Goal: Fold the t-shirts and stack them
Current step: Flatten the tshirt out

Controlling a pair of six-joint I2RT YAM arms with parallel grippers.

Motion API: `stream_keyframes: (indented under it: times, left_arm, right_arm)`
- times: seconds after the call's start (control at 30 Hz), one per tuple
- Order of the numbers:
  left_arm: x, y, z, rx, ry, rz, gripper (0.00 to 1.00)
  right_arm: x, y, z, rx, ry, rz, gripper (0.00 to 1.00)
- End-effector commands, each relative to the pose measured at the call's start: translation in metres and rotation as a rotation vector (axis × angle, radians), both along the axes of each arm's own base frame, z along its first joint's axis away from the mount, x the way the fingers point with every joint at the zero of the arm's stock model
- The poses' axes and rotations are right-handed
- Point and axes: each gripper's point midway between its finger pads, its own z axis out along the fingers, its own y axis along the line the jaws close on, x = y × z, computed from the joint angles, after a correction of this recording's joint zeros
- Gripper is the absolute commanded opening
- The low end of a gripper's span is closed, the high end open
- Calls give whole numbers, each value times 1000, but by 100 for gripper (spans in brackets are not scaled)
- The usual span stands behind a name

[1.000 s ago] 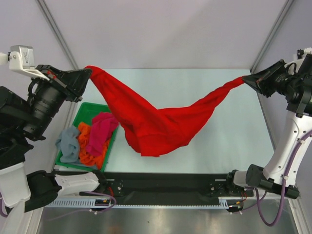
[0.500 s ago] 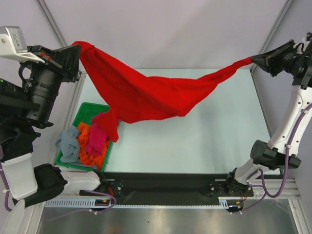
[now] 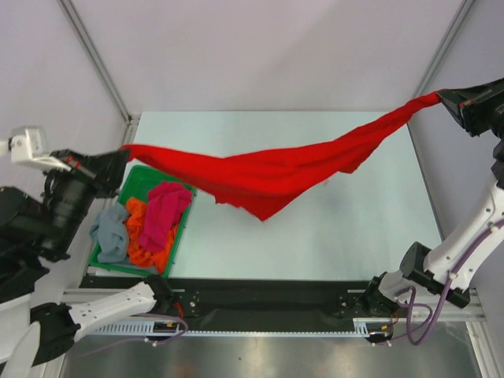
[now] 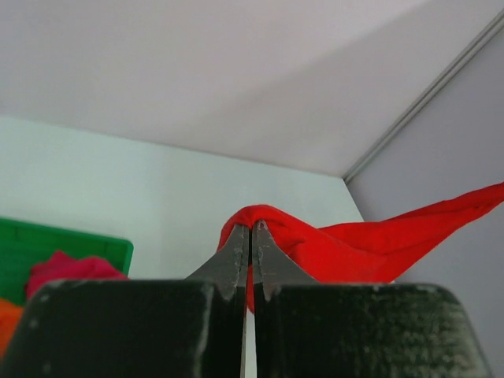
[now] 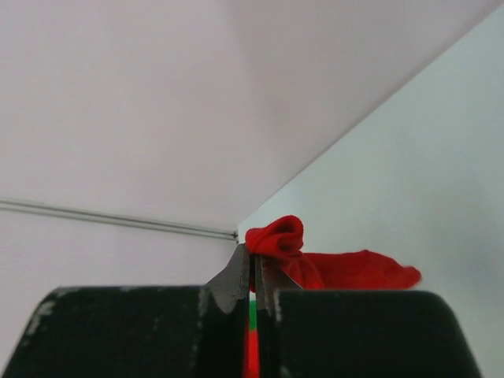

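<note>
Red shirt [image 3: 268,175] is up in the air, strung out between the two arms, and its long axis runs left to right across the table [image 3: 354,228]. The left end sits high above the tray's [image 3: 140,183] far corner. The right end climbs to the far right corner. The middle hangs slack, dropping into a point aimed at the near edge. Whether that tip brushes the table, I can't tell.

Left gripper [image 3: 126,150] is clamped tight on the left end. The wrist view shows the left gripper [image 4: 252,230] with jaws pressed together and red cloth [image 4: 331,248] bulging over the tips, then streaming off right. Right gripper [image 3: 442,98] is pinched on the other end. Up close, the right gripper [image 5: 253,253] has its jaws closed on a small bunched wad of cloth [image 5: 276,236].

Collar and sleeves? Can't pick them out, because the shirt is twisted into a rope near the right end and folded over itself in the middle. The right arm is cut by the frame's edge. Between the right fingers there's a sliver of green and red, too thin to read.

In the tray lie the pink shirt [image 3: 163,209] on top, the orange shirt [image 3: 140,240] under it and the grey shirt [image 3: 110,232] at the left, all crumpled.
</note>
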Motion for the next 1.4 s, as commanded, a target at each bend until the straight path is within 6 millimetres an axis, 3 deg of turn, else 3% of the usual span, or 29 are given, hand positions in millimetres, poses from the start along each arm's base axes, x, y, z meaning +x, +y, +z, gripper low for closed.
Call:
stream_keyframes:
  times: [0.0, 0.03, 0.13, 0.17, 0.23, 0.27, 0.3, 0.37, 0.4, 0.43, 0.47, 0.5, 0.57, 0.6, 0.63, 0.67, 0.7, 0.73, 0.77, 0.83, 0.93, 1.03, 1.07, 1.1, 1.2, 1.23, 1.3, 1.33, 1.37]
  left_arm:
    - [-15, 7, -39, -105, 145, -6, 0]
    - [-15, 5, -65, -54, 218, 0, 0]
    - [-9, -8, -102, -10, 324, 7, 1]
    - [-4, -18, -105, -9, 330, -12, 0]
    - [5, -35, -117, 18, 354, -33, 0]
    - [11, -45, -115, 18, 342, -51, 0]
    - [20, -64, -123, 49, 370, -82, 0]
    - [32, -81, -132, 85, 397, -95, 0]
    - [48, -99, -143, 107, 438, -115, 0]
    - [57, -106, -157, 122, 471, -123, 0]
    - [68, -113, -169, 120, 505, -136, 0]
    - [88, -115, -192, 98, 569, -131, 0]
    - [109, -117, -216, 52, 631, -137, 0]
    - [129, -110, -223, 12, 632, -111, 0]
    - [136, -117, -254, 19, 712, -134, 0]
    - [142, -117, -267, 27, 737, -134, 0]
    - [147, -120, -280, 45, 768, -138, 0]
    - [148, -122, -293, 60, 797, -139, 0]
    - [149, -128, -311, 69, 846, -160, 0]
    - [151, -132, -325, 75, 863, -175, 0]
    - [152, -132, -331, 90, 869, -178, 0]
    - [155, -130, -326, 101, 859, -165, 0]
    - [153, -129, -330, 118, 881, -163, 0]
    - [158, -128, -332, 131, 895, -147, 0]
    - [166, -112, -334, 196, 930, -52, 22]
    - [168, -106, -333, 216, 935, -16, 51]
    - [174, -93, -316, 276, 900, 77, 71]
    - [175, -92, -310, 319, 882, 87, 90]
    - [176, -95, -303, 352, 862, 89, 94]
  right_arm:
    - [-28, 17, 39, -24, -134, -24, 0]
    - [-28, 18, 40, 16, -133, -30, 0]
    - [-20, 2, 42, 18, -137, -102, 0]
    - [-8, -12, 37, 43, -115, -147, 0]
    - [13, -18, 29, 60, -97, -151, 0]
    - [35, -34, 19, 51, -90, -198, 0]
    - [56, -28, 6, 72, -66, -161, 0]
    - [95, -21, -15, 99, -55, -100, 0]
    - [119, -19, -36, 82, -7, -89, 0]
    - [134, -2, -46, 50, 13, -53, 0]
    - [148, -3, -55, 22, 29, -71, 0]
    - [174, -5, -80, 6, 79, -59, 0]
    - [204, 3, -108, -23, 122, -35, 0]
    - [214, 4, -104, -59, 106, -24, 0]
    - [243, 7, -144, -64, 180, -2, 0]
    - [253, 11, -157, -86, 202, 13, 0]
    - [262, 15, -156, -100, 185, 23, 0]
    - [279, 17, -189, -103, 236, 43, 0]
    - [289, 30, -195, -103, 221, 78, 0]
    - [303, 37, -221, -134, 246, 95, 0]
    - [304, 50, -244, -175, 293, 127, 0]
    - [297, 52, -247, -184, 301, 134, 4]
    - [298, 51, -258, -184, 303, 135, 8]
    - [297, 48, -253, -185, 290, 129, 9]
    - [302, 43, -265, -160, 309, 133, 9]
    - [303, 43, -267, -159, 312, 139, 11]
    - [309, 41, -274, -175, 313, 147, 44]
    - [309, 36, -283, -176, 337, 143, 55]
    - [309, 32, -289, -178, 357, 142, 68]
